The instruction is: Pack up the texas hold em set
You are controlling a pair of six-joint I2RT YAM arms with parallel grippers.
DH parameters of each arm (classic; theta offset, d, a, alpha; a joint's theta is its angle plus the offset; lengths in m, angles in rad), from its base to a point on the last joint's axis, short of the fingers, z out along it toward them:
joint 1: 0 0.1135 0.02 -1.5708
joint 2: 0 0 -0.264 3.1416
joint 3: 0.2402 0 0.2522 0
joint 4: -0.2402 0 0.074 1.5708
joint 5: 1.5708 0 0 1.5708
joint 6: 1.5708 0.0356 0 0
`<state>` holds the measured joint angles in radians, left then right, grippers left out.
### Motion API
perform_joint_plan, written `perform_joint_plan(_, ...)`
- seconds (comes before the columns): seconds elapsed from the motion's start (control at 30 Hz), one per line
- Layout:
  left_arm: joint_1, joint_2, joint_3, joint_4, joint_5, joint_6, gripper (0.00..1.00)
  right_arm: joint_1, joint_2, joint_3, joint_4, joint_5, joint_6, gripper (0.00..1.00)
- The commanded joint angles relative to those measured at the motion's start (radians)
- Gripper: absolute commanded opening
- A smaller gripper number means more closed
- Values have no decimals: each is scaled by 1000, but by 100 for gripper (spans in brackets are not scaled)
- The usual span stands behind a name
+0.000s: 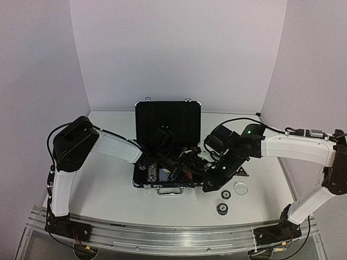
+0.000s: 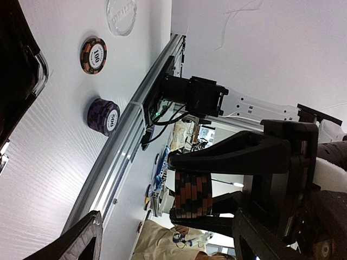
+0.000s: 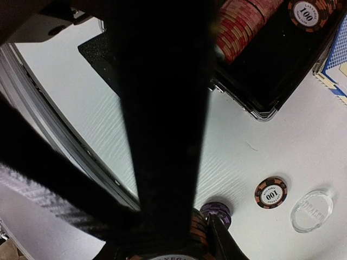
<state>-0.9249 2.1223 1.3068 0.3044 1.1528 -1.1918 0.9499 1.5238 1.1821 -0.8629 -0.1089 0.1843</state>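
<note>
Left wrist view: our left gripper [image 2: 179, 190] is clamped on a neat orange-and-black chip stack [image 2: 193, 196] over the open briefcase [image 1: 168, 123]. We judge it needs lowering squarely into a free slot. A purple stack [image 2: 104, 116] and a 100 chip [image 2: 93, 54] lie on the bench [image 2: 43, 179]. We cannot tell how the right gripper [image 1: 212, 184] jaws stand.

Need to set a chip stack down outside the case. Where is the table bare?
Bare: left of the briefcase, and right beyond the clear disc. Crowded: beside the handle, with 100 chip, purple chips, triangular button.
</note>
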Motion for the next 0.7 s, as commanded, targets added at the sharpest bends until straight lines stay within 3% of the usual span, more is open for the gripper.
perform_joint_plan(0.0,-23,7,15,115,73,-52,83,18,15,53,-16,-3,-34,3)
perform_joint_plan(0.2,-38,36,23,139,114,-71,82,34,15,67,-18,27,-59,3)
perform_joint_plan(0.43,-52,46,-6,302,152,-160,80,51,23,70,-18,39,-82,3)
perform_joint_plan(0.67,-66,63,11,306,180,-172,71,64,26,73,-18,52,-97,3)
